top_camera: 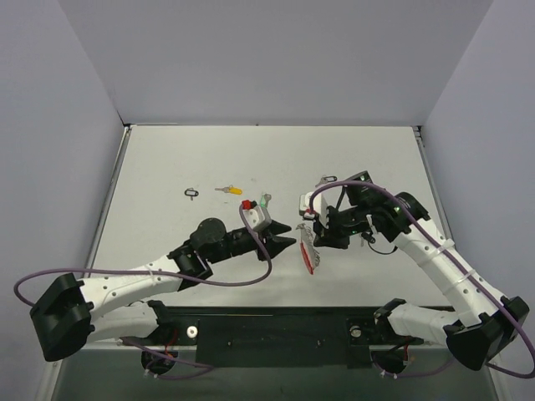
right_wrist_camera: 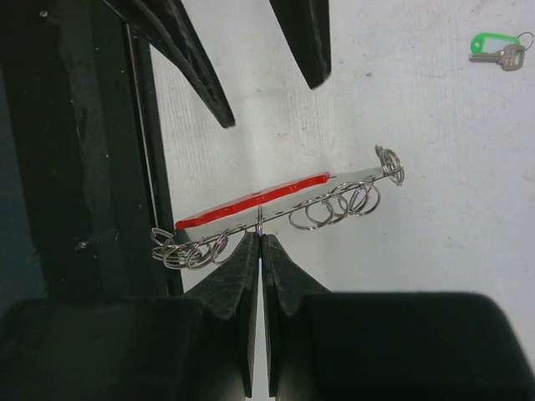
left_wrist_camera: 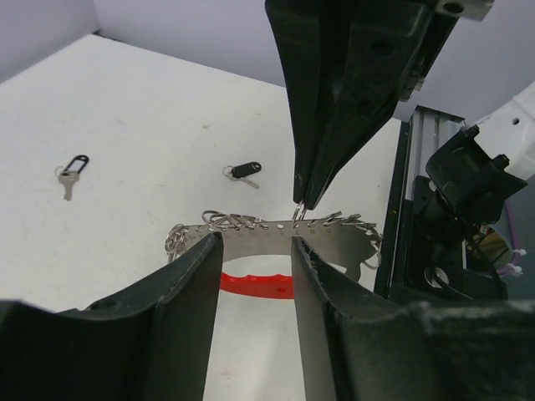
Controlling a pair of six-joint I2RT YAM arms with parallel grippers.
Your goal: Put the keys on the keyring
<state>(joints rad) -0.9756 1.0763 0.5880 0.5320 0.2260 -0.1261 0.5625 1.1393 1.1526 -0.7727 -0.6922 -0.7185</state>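
My right gripper [right_wrist_camera: 261, 241] is shut on one small silver loop of the keyring [right_wrist_camera: 276, 200], a red band on a silver plate hung with several rings, and holds it above the table. The keyring also shows in the top view [top_camera: 310, 255] and in the left wrist view [left_wrist_camera: 251, 236]. My left gripper [left_wrist_camera: 255, 255] is open and empty, its fingers just short of the plate on either side of the red band [left_wrist_camera: 255, 286]. Loose keys lie on the table: a green-tagged one [right_wrist_camera: 495, 48], a yellow-tagged one [top_camera: 228, 190], a black-tagged one [top_camera: 192, 192], and two black-tagged ones [left_wrist_camera: 73, 170] [left_wrist_camera: 243, 171].
The two grippers [top_camera: 284, 238] [top_camera: 318, 236] meet at mid-table, close together. The black rail with the arm bases [top_camera: 276, 322] runs along the near edge. Grey walls enclose the white table [top_camera: 251, 159] at the back and sides.
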